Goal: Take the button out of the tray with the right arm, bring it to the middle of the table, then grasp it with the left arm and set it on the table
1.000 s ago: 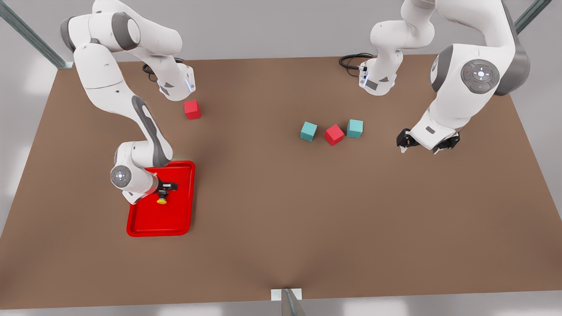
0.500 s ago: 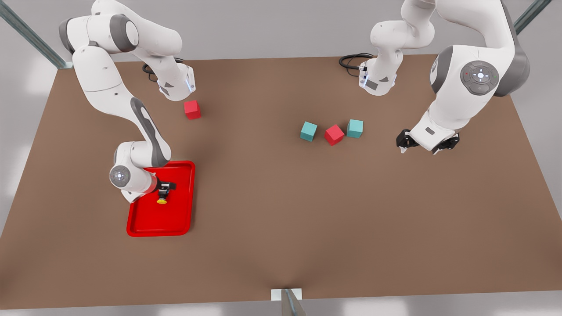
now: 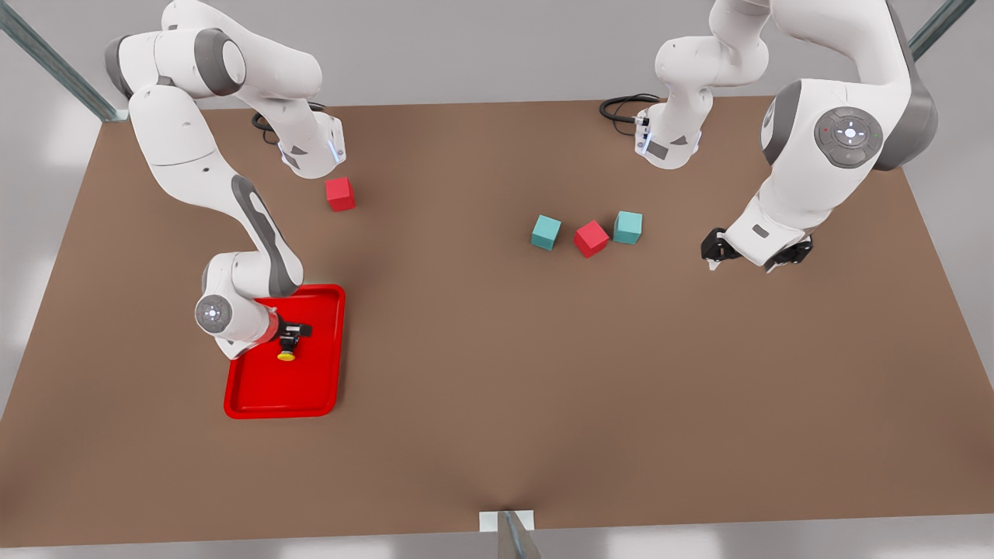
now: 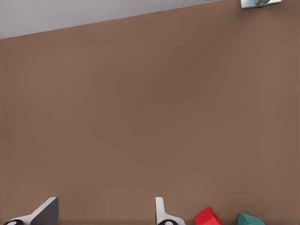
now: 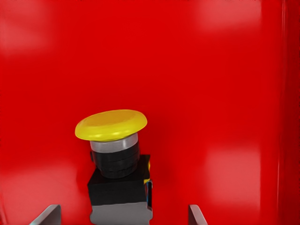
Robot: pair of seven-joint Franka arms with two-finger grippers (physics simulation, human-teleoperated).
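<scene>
The button (image 3: 286, 353), with a yellow cap on a black boxy base, lies on its side in the red tray (image 3: 264, 392) at the front view's left. My right gripper (image 3: 293, 332) hangs low over the tray and is open. In the right wrist view the button (image 5: 112, 124) has its base between the spread fingertips (image 5: 49, 214) of the right gripper (image 5: 122, 214), and red tray floor (image 5: 211, 70) lies all around it. My left gripper (image 3: 744, 262) waits open above the table (image 3: 497, 373) at the front view's right. The left gripper (image 4: 103, 213) holds nothing.
A red cube (image 3: 340, 193) sits behind the tray. Two teal cubes (image 3: 546, 232) (image 3: 627, 227) flank another red cube (image 3: 591, 237) right of centre. That red cube (image 4: 207, 217) and a teal cube (image 4: 249, 219) lie beside the left gripper. Bare brown tabletop spans the middle and front.
The right arm's upper links have shifted very slightly, while its gripper stays at the button. The left arm has not moved.
</scene>
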